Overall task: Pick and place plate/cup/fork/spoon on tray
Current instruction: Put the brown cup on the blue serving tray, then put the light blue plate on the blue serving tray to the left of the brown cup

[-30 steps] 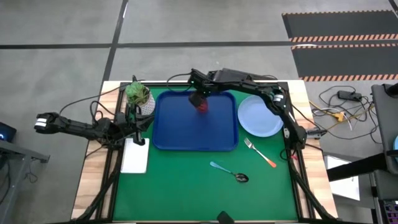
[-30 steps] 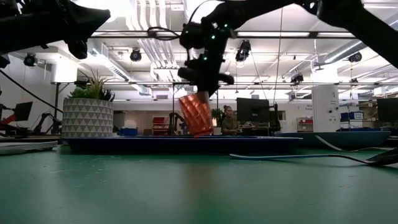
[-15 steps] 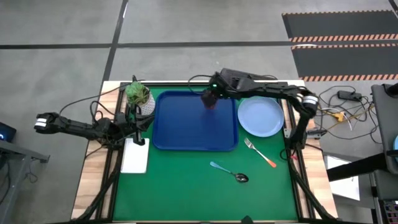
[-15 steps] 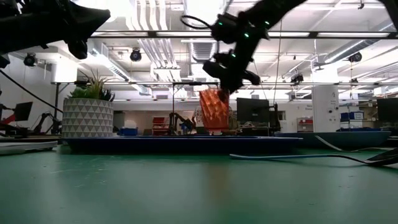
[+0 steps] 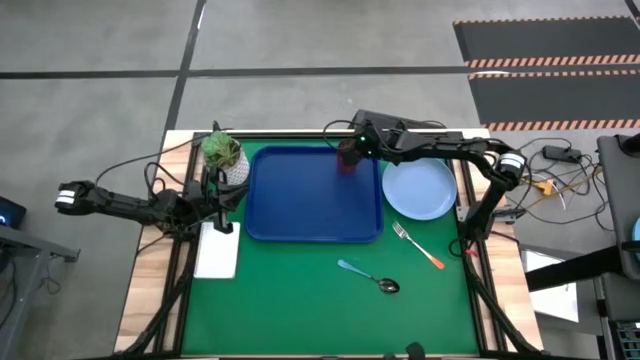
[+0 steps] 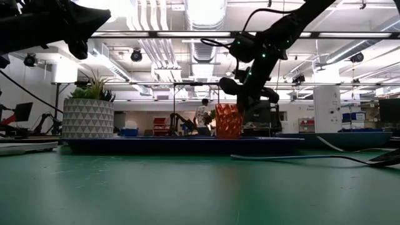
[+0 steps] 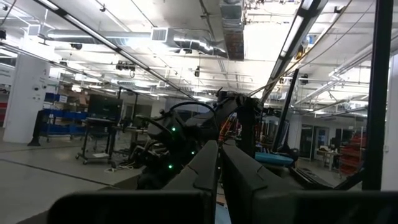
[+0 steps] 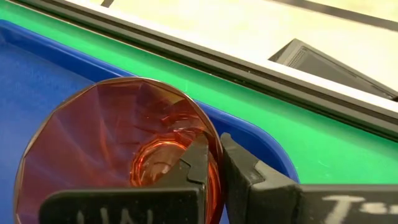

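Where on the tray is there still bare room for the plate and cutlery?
The tray is bare across its middle, left side and front rim. Only the back-right corner is taken: there the right gripper pinches the cup by its rim. The plate, fork and spoon lie on the mat.

Reddish-brown cup (image 5: 346, 160) stands upright at the upper right corner of the dark-blue tray (image 5: 300, 205), centre frame. Light-blue plate (image 5: 419, 187) lies just right of the tray. Below it the orange-handled fork (image 5: 417, 245), then the teal-handled spoon (image 5: 368, 276) lower centre.
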### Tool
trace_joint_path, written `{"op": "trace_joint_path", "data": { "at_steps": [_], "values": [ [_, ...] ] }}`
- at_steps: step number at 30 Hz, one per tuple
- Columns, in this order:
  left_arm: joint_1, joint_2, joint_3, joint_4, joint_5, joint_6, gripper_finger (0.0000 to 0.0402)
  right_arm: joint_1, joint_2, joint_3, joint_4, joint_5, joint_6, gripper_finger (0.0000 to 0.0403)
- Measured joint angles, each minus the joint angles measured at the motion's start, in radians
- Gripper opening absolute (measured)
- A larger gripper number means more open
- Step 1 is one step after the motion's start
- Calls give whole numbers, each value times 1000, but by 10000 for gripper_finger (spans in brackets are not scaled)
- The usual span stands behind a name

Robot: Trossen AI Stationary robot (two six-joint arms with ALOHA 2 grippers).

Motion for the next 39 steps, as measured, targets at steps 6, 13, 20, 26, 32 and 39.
{"op": "trace_joint_path", "data": {
  "at_steps": [6, 13, 20, 26, 32, 39],
  "values": [
    [0, 1, 0, 0, -4, 2, 2, 0, 1, 14, -9, -3, -4, 29],
    [0, 1, 0, 1, -21, 7, 2, 0, 2, 15, -10, -3, 2, 95],
    [0, 2, 0, 0, -22, 7, 2, -1, -19, 15, -11, -3, -6, 136],
    [0, 1, 1, 0, -22, 8, 2, -1, -109, 15, -19, -3, -6, 145],
    [0, 3, 2, -1, -22, 8, 2, 36, -236, 16, -42, -11, 3, 139],
    [0, 4, 3, 0, -22, 8, 2, 195, -339, 13, -56, -2, 3, 127]
  ]
}}
